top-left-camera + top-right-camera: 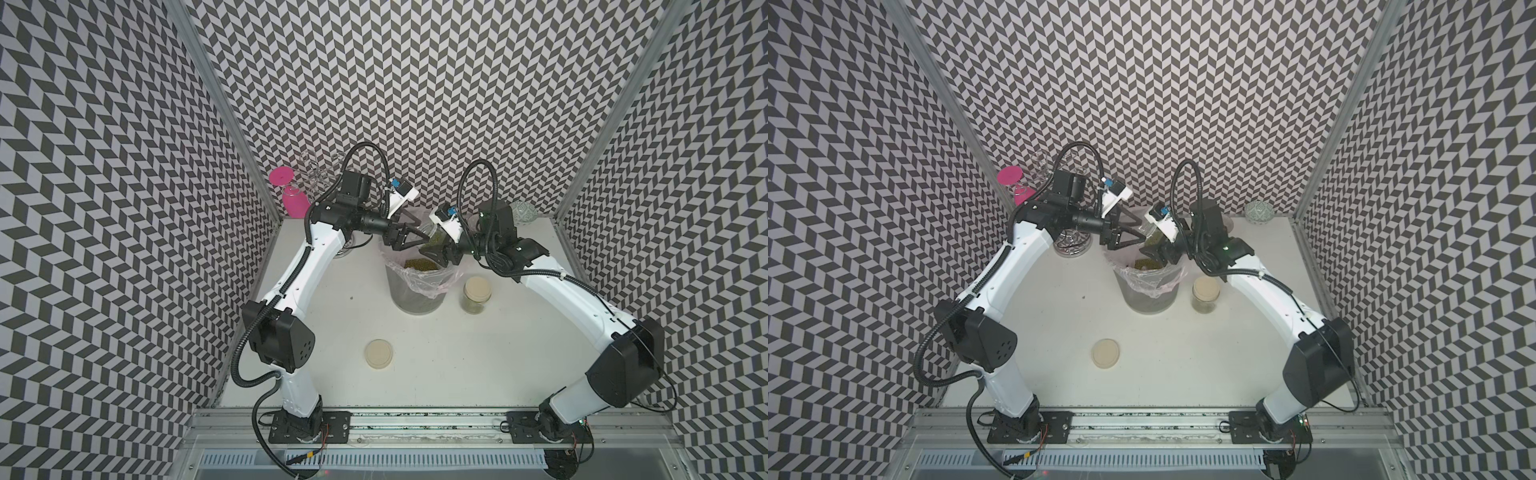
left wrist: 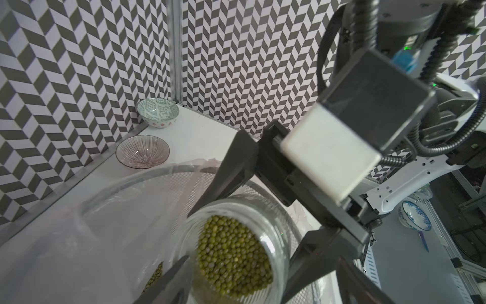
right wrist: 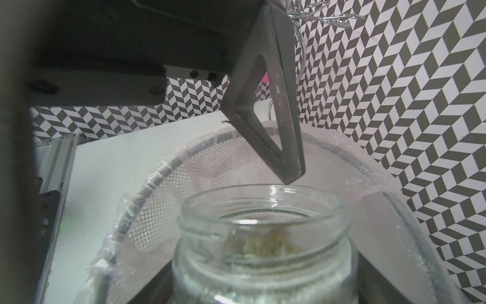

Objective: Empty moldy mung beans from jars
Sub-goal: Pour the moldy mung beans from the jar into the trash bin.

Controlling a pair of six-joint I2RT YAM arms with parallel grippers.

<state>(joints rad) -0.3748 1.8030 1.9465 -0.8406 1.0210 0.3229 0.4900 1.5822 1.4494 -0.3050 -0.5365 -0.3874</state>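
Observation:
My right gripper (image 1: 437, 245) is shut on an open glass jar (image 1: 434, 237), tilted toward my left gripper over the plastic-lined mesh bin (image 1: 415, 297). Mung beans (image 2: 234, 250) fill the jar's mouth, and more of them lie in the bin (image 1: 417, 264). My left gripper (image 1: 423, 232) is open, its fingers (image 3: 278, 118) on either side of the jar's rim (image 3: 263, 208). A second jar (image 1: 476, 296) stands lidded and upright to the right of the bin. A loose cream lid (image 1: 379, 353) lies on the table nearer the front.
A pink glass (image 1: 291, 199) and a wire stand are at the back left, and a glass dish (image 1: 1073, 243) lies under my left arm. Two patterned bowls (image 2: 157, 112) (image 2: 142, 151) sit along the back wall at the right.

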